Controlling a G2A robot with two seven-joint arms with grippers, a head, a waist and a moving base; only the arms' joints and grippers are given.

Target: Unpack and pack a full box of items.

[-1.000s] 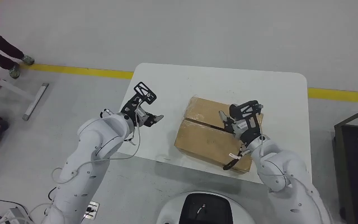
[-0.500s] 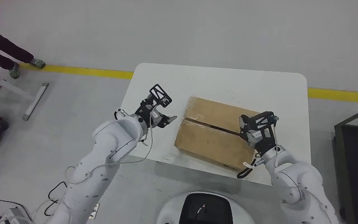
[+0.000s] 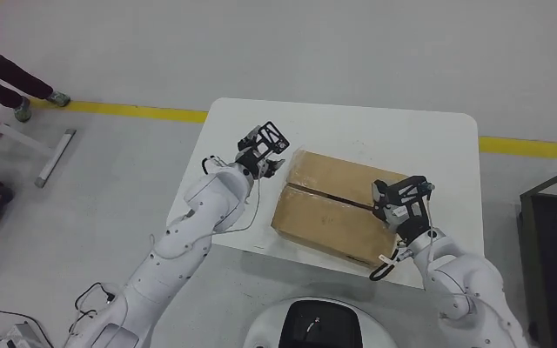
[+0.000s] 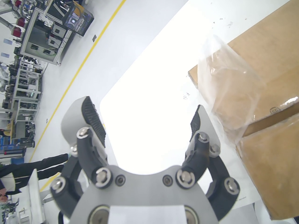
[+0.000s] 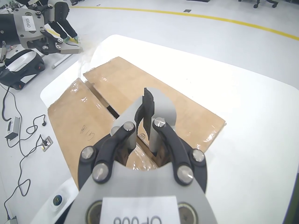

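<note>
Cardboard box (image 3: pixel 335 209) lies on the white counter (image 3: pixel 365 130), flaps closed. Likely fault: the thin clear tape (image 4: pixel 224 80) lifting at one end may tear or re-stick, or the box may slide on the smooth top. The tape is glossy and crinkled, the board matte and rectangular. The left tool (image 4: pixel 143 108) is released beside the tape. The right tool (image 5: pixel 151 103) is clenched over the seam (image 5: pixel 102 101).

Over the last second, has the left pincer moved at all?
Yes. In the top view the left pincer has travelled across the table toward the cardboard box, from well clear of its end to right beside its far corner.
</note>
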